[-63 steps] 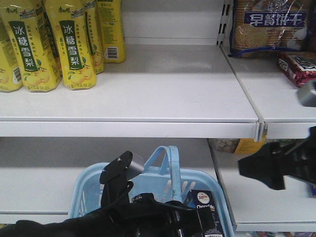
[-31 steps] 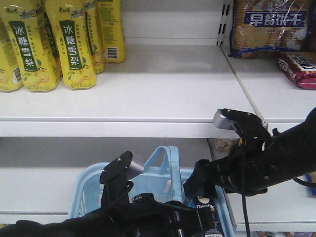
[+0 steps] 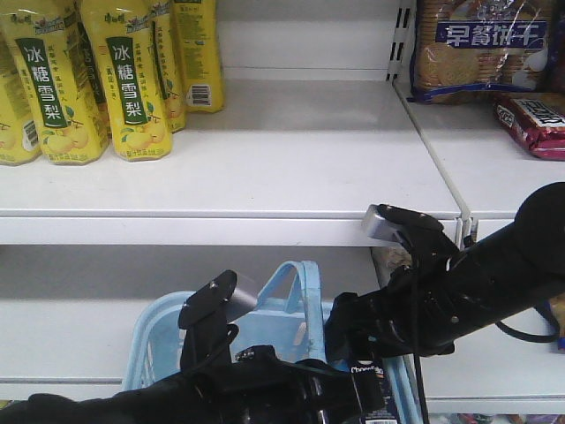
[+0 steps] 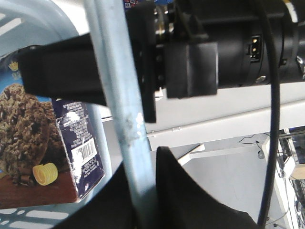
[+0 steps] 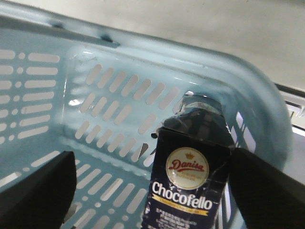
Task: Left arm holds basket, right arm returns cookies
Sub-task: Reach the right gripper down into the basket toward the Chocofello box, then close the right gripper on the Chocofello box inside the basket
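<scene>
Now at the right gripper (image 5: 152, 191): we see it spread wide and holding nothing; its fingers (image 5: 38, 191) sit in the two lower corners of the right wrist frame.
Cookies (image 5: 188, 183): lower centre-right of that frame, between the fingers and much closer to the right-hand one; we cannot tell whether they touch.
Long axis: the box stands on end, leaning into a basket corner. Its length runs from the bottom of the frame upward, so the finger gap spans its narrow width.
Basket (image 5: 95, 95): its slotted blue wall fills the upper left, with the box inside.
Left gripper (image 4: 143, 205): bottom centre of the left wrist frame, apparently clamped round a basket handle (image 4: 119, 95).
Nearer arm: the right arm (image 3: 477, 283), we judge; it reaches over the basket at the lower right of the front view.
Next move: we judge a small shift frame-right, then closing.
</scene>
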